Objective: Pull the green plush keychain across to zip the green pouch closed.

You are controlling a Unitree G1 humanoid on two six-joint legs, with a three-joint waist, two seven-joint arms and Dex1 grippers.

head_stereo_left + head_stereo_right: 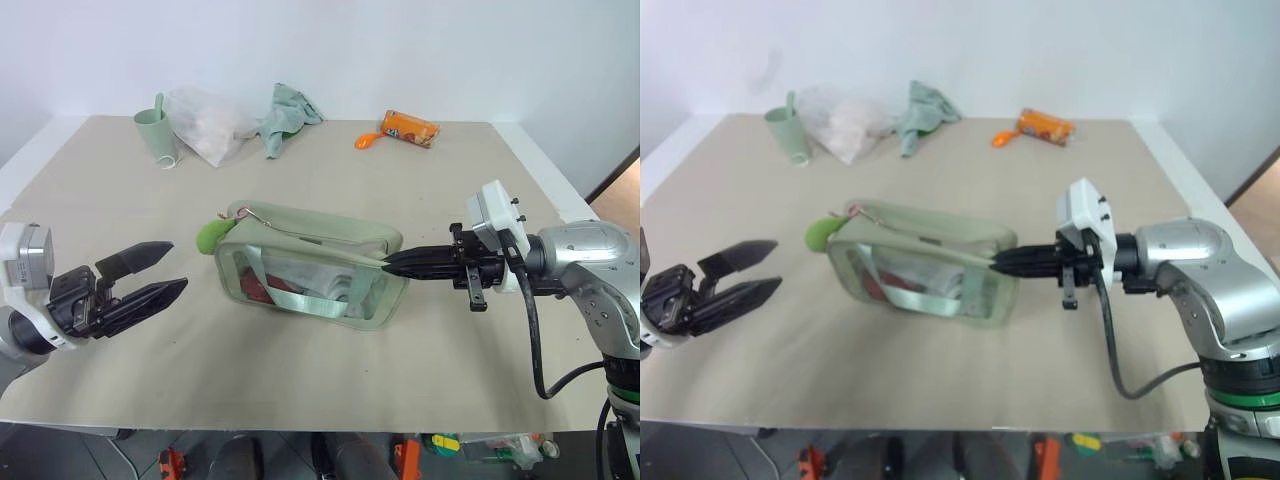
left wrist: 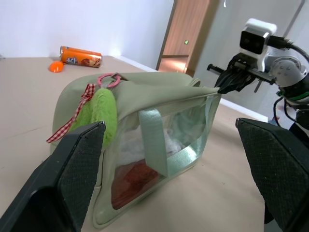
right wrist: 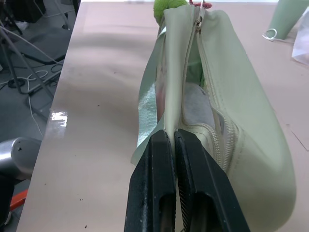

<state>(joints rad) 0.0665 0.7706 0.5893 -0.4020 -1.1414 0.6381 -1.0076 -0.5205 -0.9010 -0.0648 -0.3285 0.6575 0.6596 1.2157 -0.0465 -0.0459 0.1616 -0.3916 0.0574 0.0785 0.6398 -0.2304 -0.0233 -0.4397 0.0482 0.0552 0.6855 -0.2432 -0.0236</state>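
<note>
— Fingers: how do ours stand?
— Our right gripper (image 1: 388,264) pinches the pale sage-green pouch (image 1: 310,264) at one end; our left gripper (image 1: 165,273) gapes near the other, where the lime-green fuzzy plush keychain (image 1: 212,235) hangs.

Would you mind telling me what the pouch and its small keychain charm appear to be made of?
The pale sage-green rectangular pouch looks like smooth faux leather with a glossy clear plastic window showing its contents. The small lime-green keychain charm looks like fuzzy plush, judging by its nap.

I see a beige table (image 1: 120,340); on it lie the pouch (image 1: 310,270), a cup (image 1: 153,130), a bag (image 1: 205,122), a rag (image 1: 287,112), an orange packet (image 1: 411,127).
</note>
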